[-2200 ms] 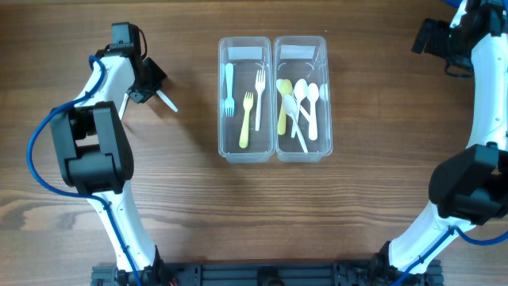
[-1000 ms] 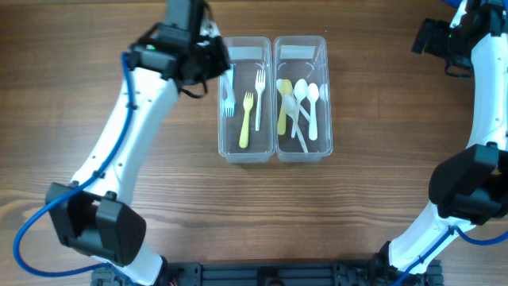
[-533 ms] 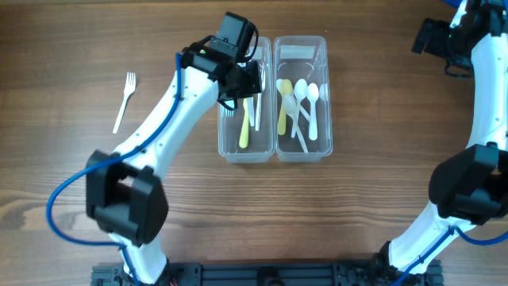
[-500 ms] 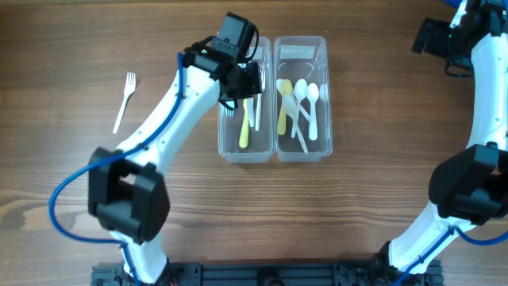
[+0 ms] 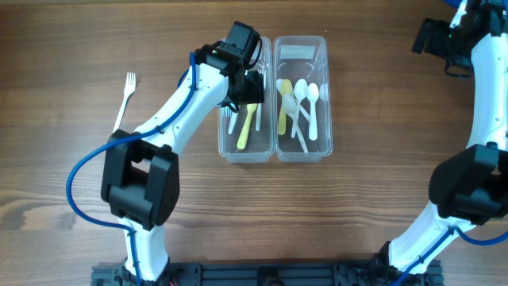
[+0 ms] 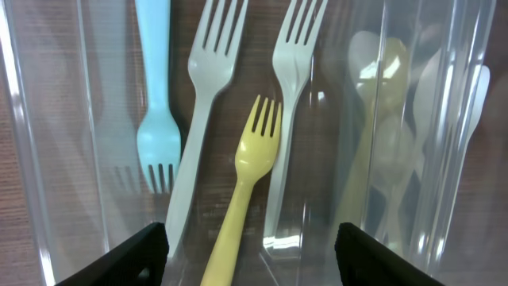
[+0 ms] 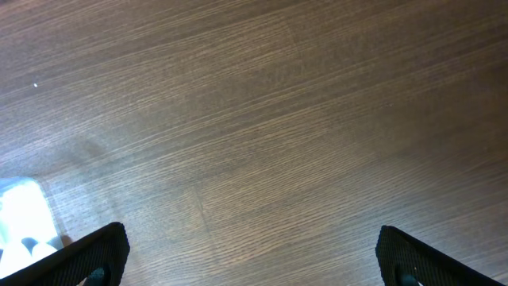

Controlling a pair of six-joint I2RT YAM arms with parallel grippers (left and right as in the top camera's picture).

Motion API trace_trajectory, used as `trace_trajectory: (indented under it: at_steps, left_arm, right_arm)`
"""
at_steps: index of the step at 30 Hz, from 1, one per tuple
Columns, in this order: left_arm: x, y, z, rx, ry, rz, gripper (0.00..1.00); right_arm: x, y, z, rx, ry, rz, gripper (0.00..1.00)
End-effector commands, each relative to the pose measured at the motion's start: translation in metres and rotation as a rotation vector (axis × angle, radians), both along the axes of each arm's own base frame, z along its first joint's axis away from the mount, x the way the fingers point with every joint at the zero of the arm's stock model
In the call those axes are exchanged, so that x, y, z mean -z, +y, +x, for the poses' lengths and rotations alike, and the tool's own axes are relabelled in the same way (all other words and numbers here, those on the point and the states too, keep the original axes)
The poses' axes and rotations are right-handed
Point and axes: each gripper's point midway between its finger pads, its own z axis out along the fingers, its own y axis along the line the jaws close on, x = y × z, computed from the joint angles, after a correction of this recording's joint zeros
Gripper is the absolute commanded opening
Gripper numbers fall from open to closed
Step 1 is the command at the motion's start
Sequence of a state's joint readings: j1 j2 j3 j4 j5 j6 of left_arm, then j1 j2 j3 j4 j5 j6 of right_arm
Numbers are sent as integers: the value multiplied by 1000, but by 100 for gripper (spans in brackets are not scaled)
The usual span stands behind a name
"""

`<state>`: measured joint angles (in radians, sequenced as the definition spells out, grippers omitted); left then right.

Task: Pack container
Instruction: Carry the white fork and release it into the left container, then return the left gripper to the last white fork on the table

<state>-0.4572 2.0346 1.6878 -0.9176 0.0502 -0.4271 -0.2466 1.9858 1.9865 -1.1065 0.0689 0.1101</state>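
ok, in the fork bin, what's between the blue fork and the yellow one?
A white fork lies between the blue fork and the yellow fork, tines pointing away from the camera. The left wrist view shows it clearly.

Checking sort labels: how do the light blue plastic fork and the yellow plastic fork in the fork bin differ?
Colour: light blue plastic fork versus yellow plastic fork.
Pose: in the left wrist view the blue fork's tines point down, the yellow fork's point up.
Place: the blue fork lies along the wall of the clear plastic bin; the yellow fork lies mid-bin, tilted.
Both lie flat in that bin.
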Motion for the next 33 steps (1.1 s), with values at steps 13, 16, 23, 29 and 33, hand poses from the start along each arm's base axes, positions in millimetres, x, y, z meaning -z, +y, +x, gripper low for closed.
trace_trajectory:
  at_steps: [13, 16, 23, 29, 33]
  left_arm:
    - [-141, 154, 7, -112, -283, 235, 76]
    - [-153, 185, 3, -188, -294, 230, 80]
    - [-145, 241, -1, -244, -246, 278, 82]
    - [-115, 293, 3, -226, -158, 345, 79]
    - [-90, 315, 8, -216, -105, 360, 79]
  right_arm:
    - [-9, 0, 2, -3, -19, -19, 100]
    - [-9, 0, 2, -3, -19, -19, 100]
    - [-9, 0, 2, -3, -19, -19, 100]
    - [-9, 0, 2, -3, -19, -19, 100]
    - [-9, 0, 2, -3, -19, -19, 100]
